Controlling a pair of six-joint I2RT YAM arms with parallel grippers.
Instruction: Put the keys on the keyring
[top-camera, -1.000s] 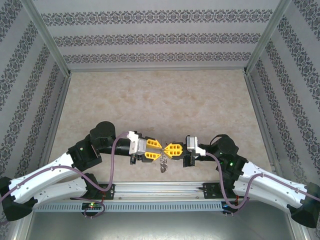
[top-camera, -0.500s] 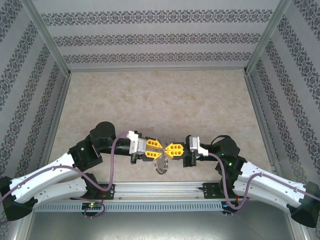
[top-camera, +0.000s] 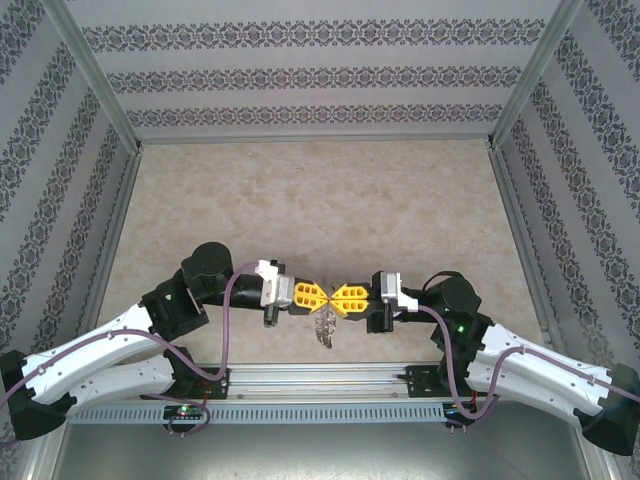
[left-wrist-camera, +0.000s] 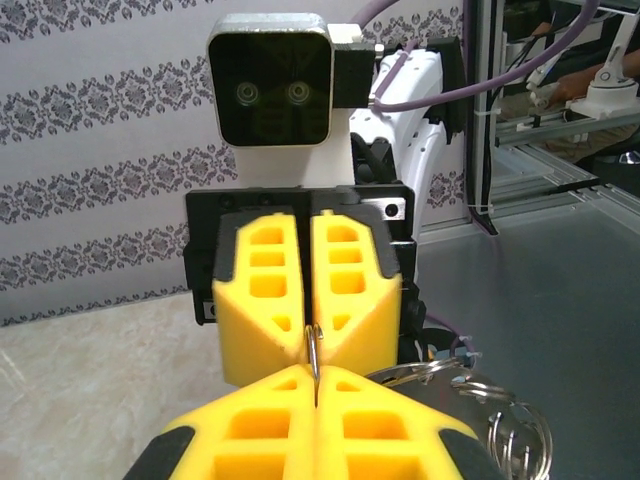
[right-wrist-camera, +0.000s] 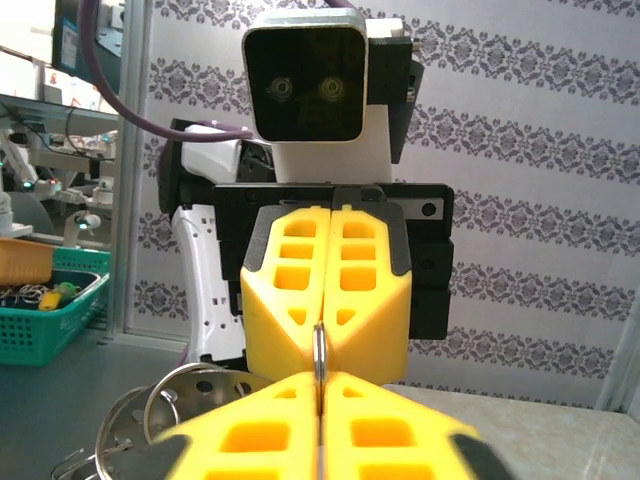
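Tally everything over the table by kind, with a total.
arms: 2 (left arm, right arm)
yellow tools: 2 (left tool, right tool)
keyring: 1, pinched in the left tool
Total: 5

Glossy metal keyring (left-wrist-camera: 313, 346), matt yellow plastic left claw (top-camera: 319, 297), smooth tabletop (top-camera: 300, 200)

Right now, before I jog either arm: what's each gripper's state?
Left gripper: shut, pinching the thin grey metal keyring fringed with small silvery pieces.
Right gripper: slightly open and opening at the same keyring, tip to tip with the left.
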